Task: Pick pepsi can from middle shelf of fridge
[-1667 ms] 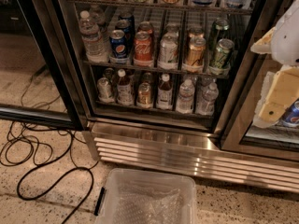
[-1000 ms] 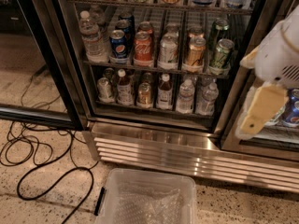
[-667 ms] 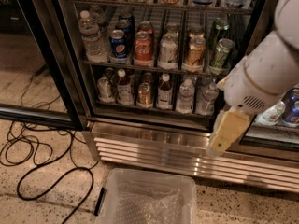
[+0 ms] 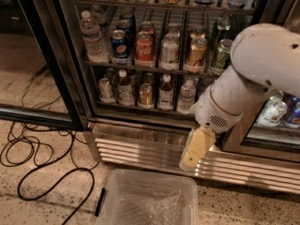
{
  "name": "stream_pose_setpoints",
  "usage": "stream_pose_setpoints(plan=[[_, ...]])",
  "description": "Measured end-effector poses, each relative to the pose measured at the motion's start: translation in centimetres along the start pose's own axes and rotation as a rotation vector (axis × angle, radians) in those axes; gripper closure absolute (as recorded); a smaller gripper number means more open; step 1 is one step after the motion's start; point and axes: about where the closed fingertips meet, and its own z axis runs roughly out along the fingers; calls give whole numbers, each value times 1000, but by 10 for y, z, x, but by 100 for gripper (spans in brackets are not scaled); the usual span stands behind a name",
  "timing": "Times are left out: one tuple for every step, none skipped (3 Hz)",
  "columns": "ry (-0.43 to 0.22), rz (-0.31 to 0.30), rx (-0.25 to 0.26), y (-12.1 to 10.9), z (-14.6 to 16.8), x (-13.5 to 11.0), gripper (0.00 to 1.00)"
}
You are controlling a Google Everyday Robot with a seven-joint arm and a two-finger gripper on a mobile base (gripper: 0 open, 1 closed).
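Note:
The pepsi can (image 4: 119,46) is blue with the round logo and stands upright at the front left of the middle shelf (image 4: 140,67), a dark wire rack in the fridge (image 4: 84,93). A second blue can stands behind it. My gripper (image 4: 193,154) hangs from the white arm (image 4: 243,78) low at the right, in front of the fridge's slatted base (image 4: 136,146). It is well below and to the right of the pepsi can and holds nothing that I can see.
Next to the pepsi can stand a red Coca-Cola can (image 4: 144,48), a silver can (image 4: 168,53), a gold can (image 4: 196,55) and a water bottle (image 4: 93,39). Bottles and cans fill the lower shelf. A clear plastic bin (image 4: 150,200) and black cables (image 4: 37,158) lie on the floor.
The arm has swung from the right edge down and to the left across the fridge front. The gripper is now lower, in front of the slatted base. The cans have not moved.

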Motion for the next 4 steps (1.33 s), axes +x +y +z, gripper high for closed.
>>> stream_pose_setpoints(plan=[[11,7,-8,5,1,4,0],[31,16,60,13,22,-13,0],[33,82,152,7,63,-22,0],[-46,191,173,-13,93,-25,0]])
